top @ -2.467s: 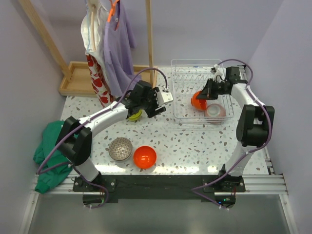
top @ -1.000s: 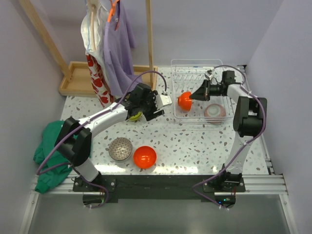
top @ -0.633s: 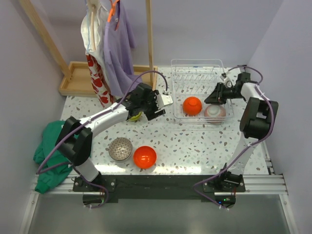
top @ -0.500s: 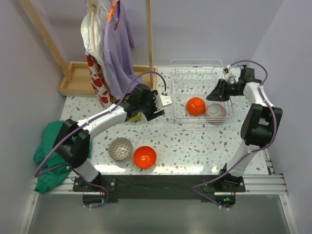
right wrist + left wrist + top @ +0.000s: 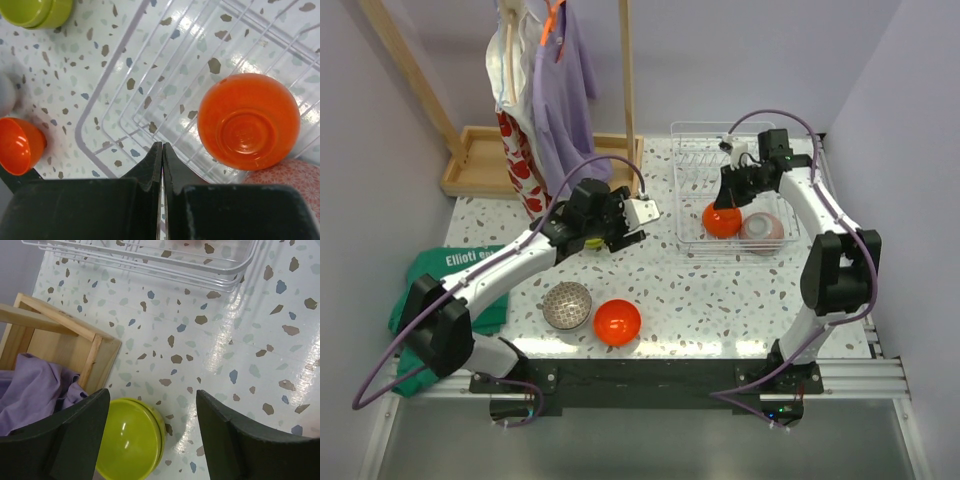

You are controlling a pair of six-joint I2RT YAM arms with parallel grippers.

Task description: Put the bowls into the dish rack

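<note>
The left fingers point(image 5: 90, 415) stand wide apart with nothing in them. They hang over the glossy lime-green round bowl point(image 5: 130, 445), which sits right way up on the speckled terrazzo bench point(image 5: 240, 370) by the corner of the wooden tray base point(image 5: 65, 340). The bowl shows low in the gap between them, so I'd say this arm is lining up to take it by the rim.

The right fingers point(image 5: 161, 150) are pressed flat together on nothing, poised above the left part of the white wire dish rack point(image 5: 705, 165). Just right of them the glossy orange-red bowl point(image 5: 248, 120) lies upside down in the rack, presumably so it can drain. I can't quite tell whether it leans on a prong. The pink-bottomed bowl point(image 5: 761, 228) is upturned just beside it.

The grey-brown speckled bowl point(image 5: 566, 305) and a second orange-red bowl point(image 5: 617, 322) sit open side up, side by side at the near edge, well apart from the rack. By my count that leaves three bowls to load.
</note>
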